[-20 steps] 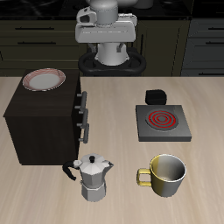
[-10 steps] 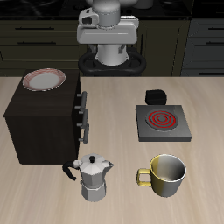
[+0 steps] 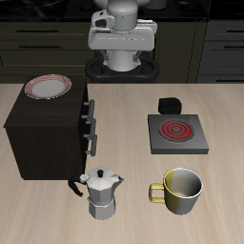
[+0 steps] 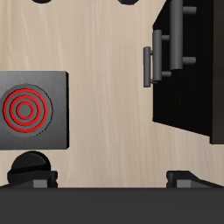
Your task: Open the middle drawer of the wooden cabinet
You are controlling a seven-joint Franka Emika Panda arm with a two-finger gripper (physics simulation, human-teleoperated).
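Note:
The wooden cabinet (image 3: 48, 133) stands near one side of the table, with three grey handles stacked on the face turned toward the table's middle. The middle drawer (image 3: 90, 123) is shut, flush with the other two. In the wrist view the cabinet (image 4: 191, 87) and its handles show from above, overlapping each other. My gripper (image 4: 84, 3) is open and empty, with only the dark fingertips (image 4: 39, 3) showing. It hangs high at the table's back, well away from the cabinet. My arm (image 3: 121, 38) is raised over the base.
A red-rimmed plate (image 3: 48, 88) lies on the cabinet's top. A moka pot (image 3: 100, 193) and a yellow mug (image 3: 179, 191) stand near the front edge. A stove plate with a red coil (image 3: 175, 132) (image 4: 31, 109) and a small black object (image 3: 170, 104) lie mid-table.
My arm's upper part has shifted slightly sideways, away from the cabinet's side. Nothing on the table has moved.

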